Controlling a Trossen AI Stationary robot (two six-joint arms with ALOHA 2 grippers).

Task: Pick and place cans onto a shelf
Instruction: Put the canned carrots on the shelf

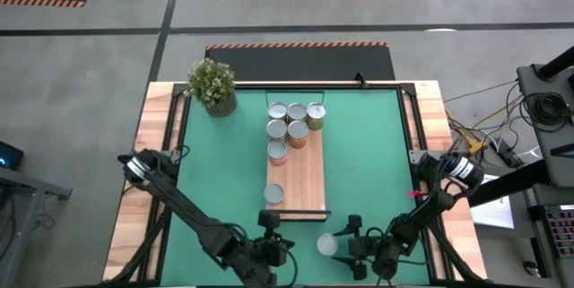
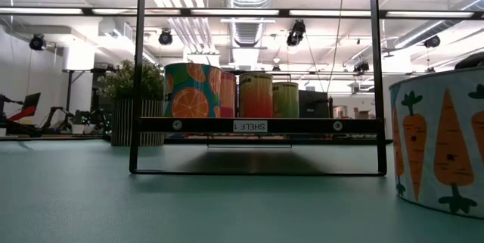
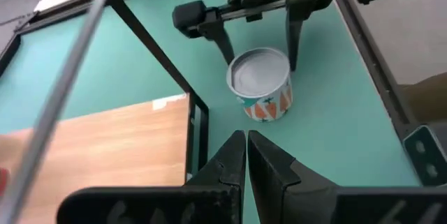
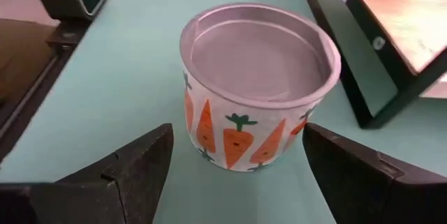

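A white can with orange carrots [image 4: 255,91] stands upright on its base on the green mat [image 1: 377,144], just off the near end of the shelf [image 1: 300,176]. My right gripper [image 4: 237,137] is open, one finger to each side of the can without touching it; the left wrist view shows the same [image 3: 258,46]. My left gripper [image 3: 246,144] is shut and empty, on the can's other side near the shelf's corner [image 1: 285,250]. Several cans [image 1: 294,122] stand on the shelf's far end, and one can [image 1: 273,194] near its near end.
A potted plant [image 1: 213,86] stands at the mat's far left corner. The shelf's black frame [image 2: 257,126] rises beside the carrot can [image 2: 439,144]. Bare wood [image 1: 309,185] lies between the shelf's far cans and the single near one.
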